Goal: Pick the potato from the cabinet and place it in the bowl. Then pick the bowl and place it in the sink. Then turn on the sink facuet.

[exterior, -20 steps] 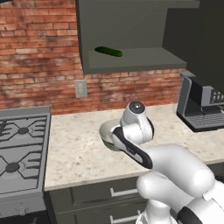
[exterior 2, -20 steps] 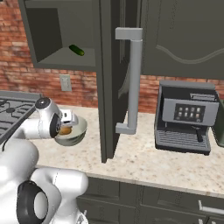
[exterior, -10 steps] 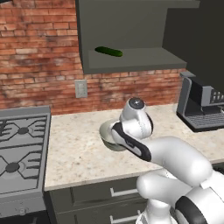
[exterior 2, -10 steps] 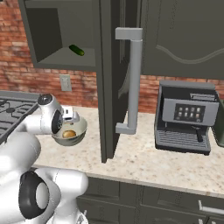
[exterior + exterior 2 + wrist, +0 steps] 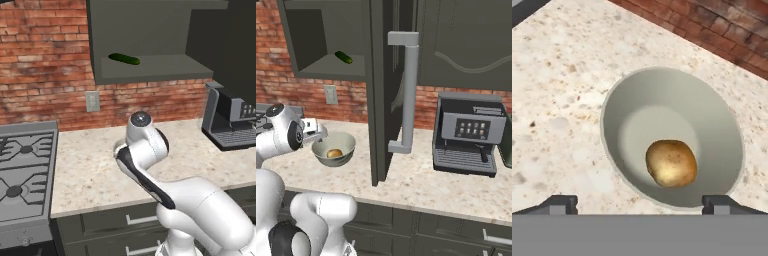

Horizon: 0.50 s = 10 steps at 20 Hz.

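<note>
Where the speckled stone bench (image 5: 421,180) runs below the brick wall (image 5: 40,55), one bowl (image 5: 333,149) stands on it with one potato (image 5: 671,163) lying inside, a little off centre away from the brick wall. One hand (image 5: 640,204) hangs above the bowl with its two dark tips spread wide apart, one at each side of the rim, touching nothing. One cucumber (image 5: 124,59) lies on the shelf of the open cabinet (image 5: 150,45), well above the bowl. One coffee machine (image 5: 468,132) stands on the bench to the right, and one stove (image 5: 25,170) to the left.

From the left base view the arm's joint covers nearly all of the bowl. From the right base view the hand sits half behind the arm's joint, beside the bowl's left rim. The cabinet door (image 5: 383,90) stands edge-on with its long grey handle, hiding the wall behind it. One wall socket (image 5: 92,101) sits on the brick. Dark drawers (image 5: 115,225) run under the bench.
</note>
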{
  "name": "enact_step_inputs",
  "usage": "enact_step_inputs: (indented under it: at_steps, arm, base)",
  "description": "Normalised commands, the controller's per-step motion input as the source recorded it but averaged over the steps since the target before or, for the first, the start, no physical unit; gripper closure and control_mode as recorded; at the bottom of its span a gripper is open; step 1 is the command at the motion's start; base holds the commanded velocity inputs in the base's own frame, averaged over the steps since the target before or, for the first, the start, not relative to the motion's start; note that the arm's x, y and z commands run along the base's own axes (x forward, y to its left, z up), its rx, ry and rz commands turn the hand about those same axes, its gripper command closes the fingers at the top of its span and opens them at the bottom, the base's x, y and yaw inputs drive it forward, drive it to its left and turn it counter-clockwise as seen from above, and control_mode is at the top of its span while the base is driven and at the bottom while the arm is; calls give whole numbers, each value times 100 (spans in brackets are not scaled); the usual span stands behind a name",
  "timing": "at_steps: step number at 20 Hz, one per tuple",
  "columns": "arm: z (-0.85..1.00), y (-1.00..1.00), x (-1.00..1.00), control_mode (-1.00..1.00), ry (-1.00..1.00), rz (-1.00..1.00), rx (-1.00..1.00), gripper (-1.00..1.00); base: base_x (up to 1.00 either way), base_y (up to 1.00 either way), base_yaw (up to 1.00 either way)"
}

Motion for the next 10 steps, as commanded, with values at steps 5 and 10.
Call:
enact_step_inputs:
  at_steps: [5,10]
  arm:
    - [-3,11,-15,-100,6,4,-17,-100]
    - [-35,0,11,-100,15,0,-17,-100]
  base:
    - [0,0,0]
    - [0,0,0]
